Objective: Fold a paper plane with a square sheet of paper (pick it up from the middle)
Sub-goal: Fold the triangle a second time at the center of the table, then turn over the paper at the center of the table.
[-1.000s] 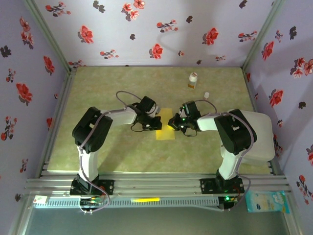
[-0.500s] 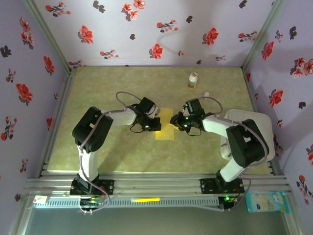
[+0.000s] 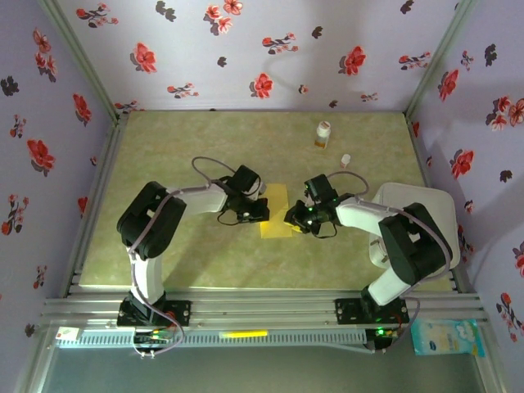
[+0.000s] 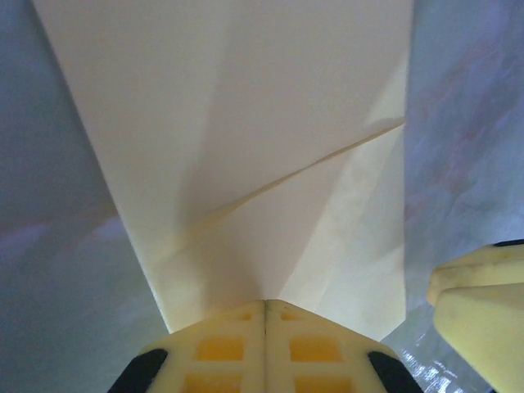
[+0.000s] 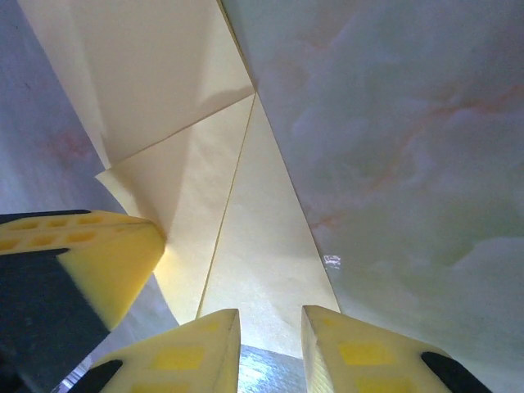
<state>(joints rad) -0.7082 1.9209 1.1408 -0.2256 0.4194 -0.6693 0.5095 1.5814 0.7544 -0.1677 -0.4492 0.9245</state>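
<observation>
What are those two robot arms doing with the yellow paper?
They are folding a yellow sheet of paper in the middle of the table. The left tool is shut, pinching one edge of the sheet. The right tool sits at the opposite side with its fingers a little apart. The sheet has slanted folds but isn't a plane yet.

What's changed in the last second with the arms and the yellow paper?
The right fingers slid along the square sheet of paper's right side toward the near table edge and parted slightly; that arm's elbow swung outward. The left fingers stayed shut at the sheet's left edge; sheet and bottle kept their places.
</observation>
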